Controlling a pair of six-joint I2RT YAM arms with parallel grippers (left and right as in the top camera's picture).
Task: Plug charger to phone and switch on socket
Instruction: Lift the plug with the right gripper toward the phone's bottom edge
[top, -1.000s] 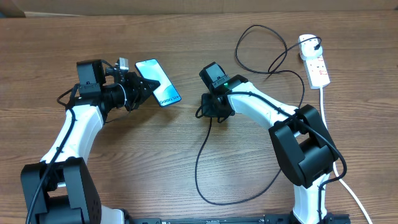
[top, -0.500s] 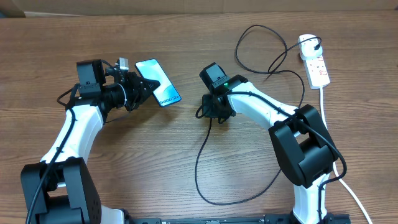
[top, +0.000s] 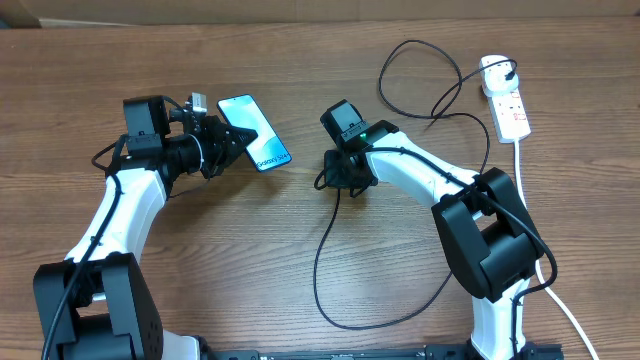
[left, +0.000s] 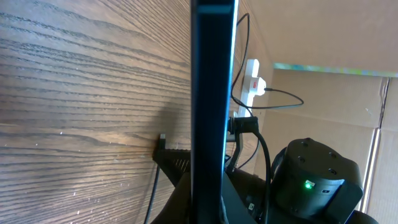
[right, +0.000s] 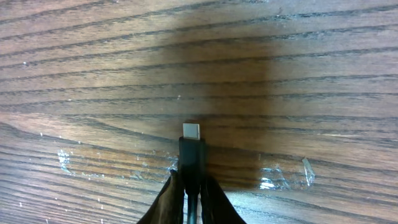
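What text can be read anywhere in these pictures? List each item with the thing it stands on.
"Galaxy S24": on the lit screen of the phone, small, only just legible from overhead.
Red marks on the white power strip: too small to read.
Left and right wrist views: no text.

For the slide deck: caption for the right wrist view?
Right fingers pinching the charger connector, tip pointing out over the wooden table.

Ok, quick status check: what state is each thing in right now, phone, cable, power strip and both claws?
Slim smartphone with lit light-blue screen: screen on, lifted face-up, nothing plugged in.
Thin black charger cable: connector tip free, far plug in the strip.
White elongated power strip: lying on the wooden table; switch position too small to tell.
Left claw: shut on the phone.
Right claw: shut on the cable behind the tip.
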